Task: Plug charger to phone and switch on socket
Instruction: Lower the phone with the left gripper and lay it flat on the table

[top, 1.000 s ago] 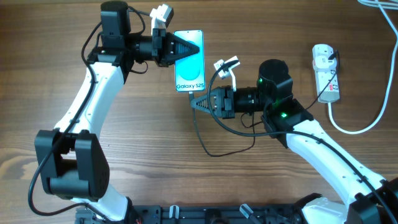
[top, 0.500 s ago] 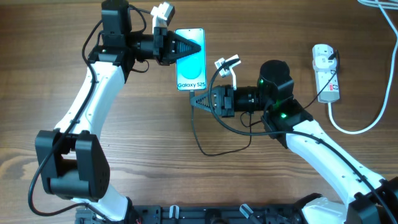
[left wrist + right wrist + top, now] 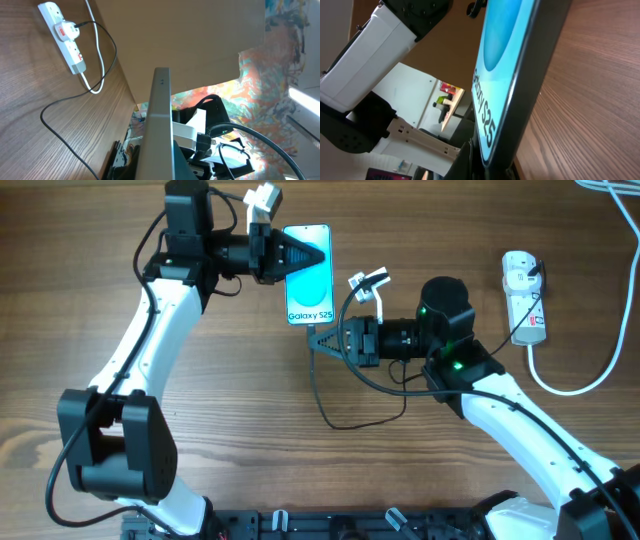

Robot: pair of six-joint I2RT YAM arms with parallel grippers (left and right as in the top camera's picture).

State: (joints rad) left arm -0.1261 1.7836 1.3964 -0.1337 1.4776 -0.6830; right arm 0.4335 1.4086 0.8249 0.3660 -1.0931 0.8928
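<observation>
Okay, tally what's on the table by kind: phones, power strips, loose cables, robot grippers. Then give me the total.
phone: 1
power strip: 1
loose cables: 2, the black charger and the white cord
grippers: 2, the left gripper and the right gripper
Total: 6

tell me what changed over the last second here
The phone, clamped in the left tool, slid slightly up and to the right in the overhead view. The right tool, holding the charger plug at the phone's lower edge, followed the same way, and the cable's slack loop shifted a little. Nothing was grabbed or released. The socket stayed put.
</observation>
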